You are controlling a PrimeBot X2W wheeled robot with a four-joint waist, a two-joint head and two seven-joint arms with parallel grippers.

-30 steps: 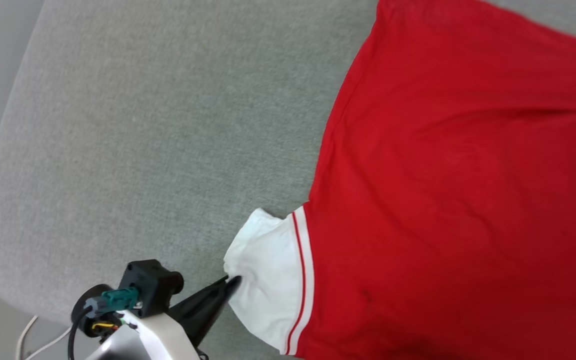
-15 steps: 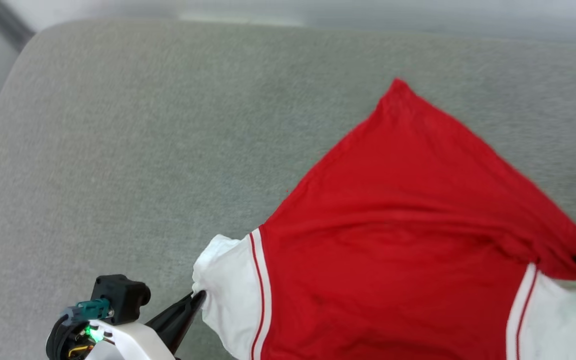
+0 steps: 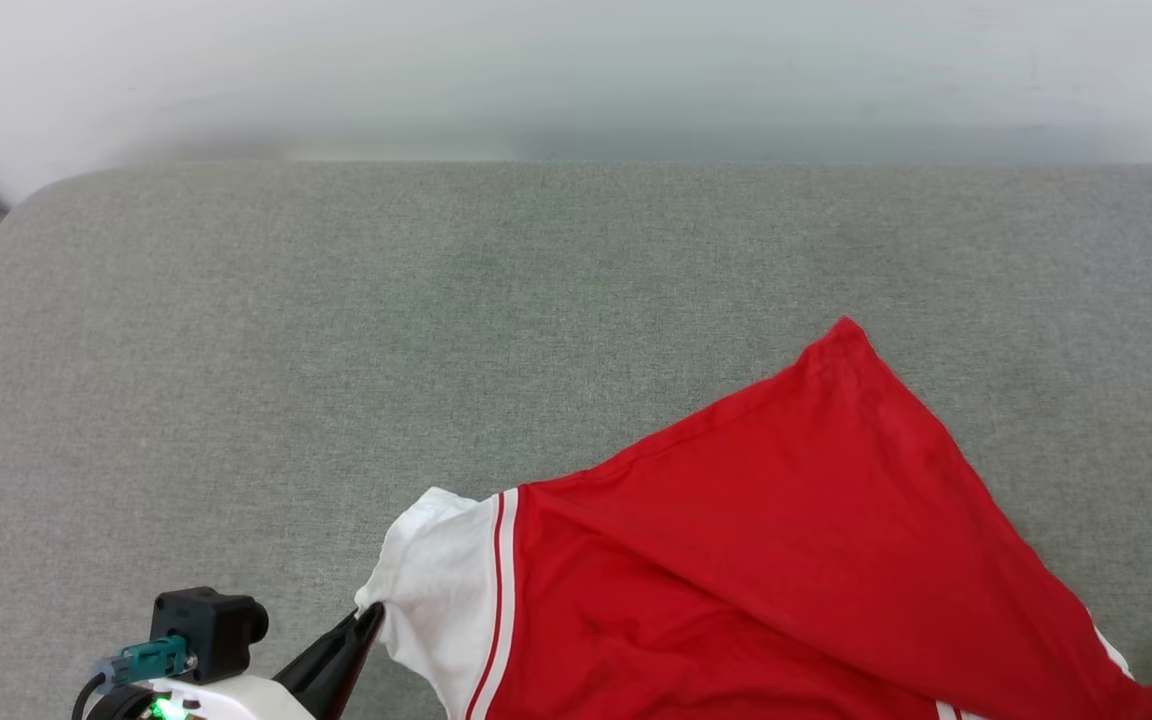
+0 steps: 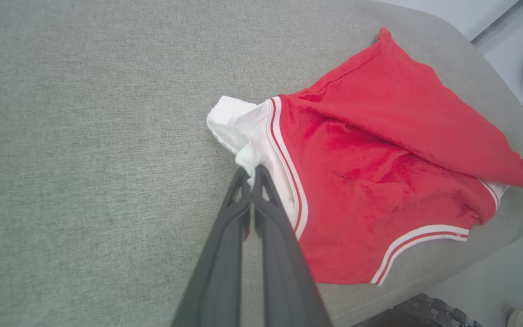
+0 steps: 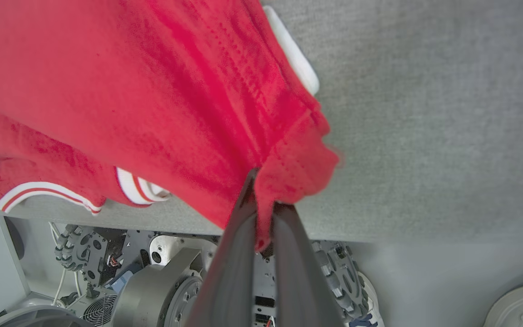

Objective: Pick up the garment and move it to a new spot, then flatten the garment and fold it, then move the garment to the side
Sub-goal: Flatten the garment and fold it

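Head view: we see the grey cushion (image 3: pixel 236 350) with the red garment (image 3: pixel 736 560) lying on its near right part, one flap folded over. Our left gripper (image 4: pixel 249 171) pinches the white sleeve (image 4: pixel 239 120); our right gripper (image 5: pixel 263 181) pinches a red hem corner.

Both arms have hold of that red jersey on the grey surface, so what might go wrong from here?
The left fingers pinch only the rim of the white sleeve, a thin bite that may slip under tension.
The right fingers hold a bunched red edge by the grey surface edge, with the robot's base below; slack could snag there.
The garment lies doubled over, so spreading may trap a crease.
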